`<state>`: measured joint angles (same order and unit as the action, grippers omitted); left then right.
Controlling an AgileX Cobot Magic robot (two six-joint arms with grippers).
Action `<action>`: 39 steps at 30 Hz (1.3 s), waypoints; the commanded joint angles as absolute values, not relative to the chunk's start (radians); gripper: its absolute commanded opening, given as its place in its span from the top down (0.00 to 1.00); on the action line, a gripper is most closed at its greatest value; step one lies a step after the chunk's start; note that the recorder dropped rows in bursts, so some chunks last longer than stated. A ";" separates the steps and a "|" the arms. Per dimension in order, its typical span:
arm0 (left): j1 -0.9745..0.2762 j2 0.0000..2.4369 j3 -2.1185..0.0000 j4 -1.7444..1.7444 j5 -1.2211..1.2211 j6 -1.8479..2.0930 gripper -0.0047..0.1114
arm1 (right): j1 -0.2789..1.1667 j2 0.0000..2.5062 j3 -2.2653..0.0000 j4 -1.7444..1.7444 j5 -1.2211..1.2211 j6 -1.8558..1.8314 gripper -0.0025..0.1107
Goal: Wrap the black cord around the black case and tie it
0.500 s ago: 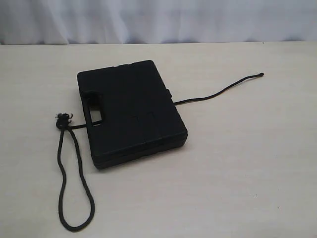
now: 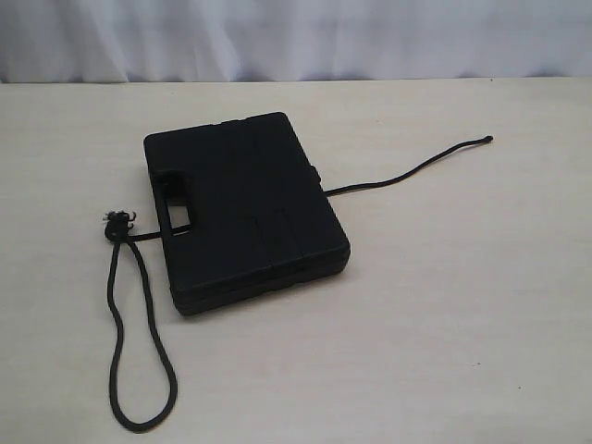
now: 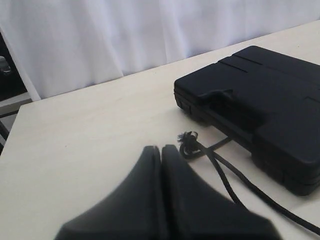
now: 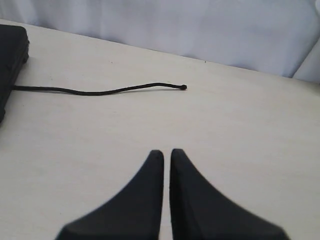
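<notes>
The black case (image 2: 242, 211) lies flat at the table's middle, handle slot toward the left. The black cord (image 2: 129, 324) runs under it: on the left a frayed knotted end (image 2: 117, 222) and a long loop, on the right a thin tail (image 2: 416, 173) ending at the far right. Neither gripper shows in the exterior view. In the left wrist view my left gripper (image 3: 161, 148) is shut and empty, a little short of the knot (image 3: 188, 141) and the case (image 3: 260, 100). My right gripper (image 4: 167, 152) is shut and empty, well short of the cord's tail (image 4: 125, 90).
The pale wooden table (image 2: 444, 314) extends bare around the case. A white curtain (image 2: 296, 37) hangs behind the far edge. The left wrist view shows the table's edge and dark gear beyond it (image 3: 7, 75).
</notes>
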<state>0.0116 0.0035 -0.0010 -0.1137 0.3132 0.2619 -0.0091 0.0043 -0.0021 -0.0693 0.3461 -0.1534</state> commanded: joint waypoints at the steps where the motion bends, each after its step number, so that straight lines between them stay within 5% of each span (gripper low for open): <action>1: 0.016 0.000 0.000 -0.255 0.268 0.255 0.96 | -0.016 0.000 0.000 -0.255 0.306 -0.239 0.94; 11: 0.016 0.000 0.000 -0.902 -0.181 0.257 0.96 | -0.012 0.000 0.000 -0.322 -0.041 -0.075 0.94; 18: 0.016 0.000 0.000 -0.887 -0.456 -0.017 0.96 | -0.012 0.000 0.000 -0.322 -0.247 0.066 0.94; 23: 0.016 0.103 -0.136 -0.322 -0.760 -0.392 0.96 | -0.012 0.000 0.000 -0.318 -0.289 0.693 0.94; 29: 0.016 0.617 -0.664 0.154 -0.026 -0.313 0.96 | -0.012 0.000 0.000 -0.318 -0.286 0.805 0.94; 33: 0.008 1.056 -0.985 0.159 0.631 -0.220 0.96 | -0.010 0.000 0.000 -0.318 -0.283 0.805 0.94; 39: -0.043 1.424 -1.150 -0.090 1.011 0.087 0.96 | -0.010 0.000 0.000 -0.318 -0.254 0.805 0.94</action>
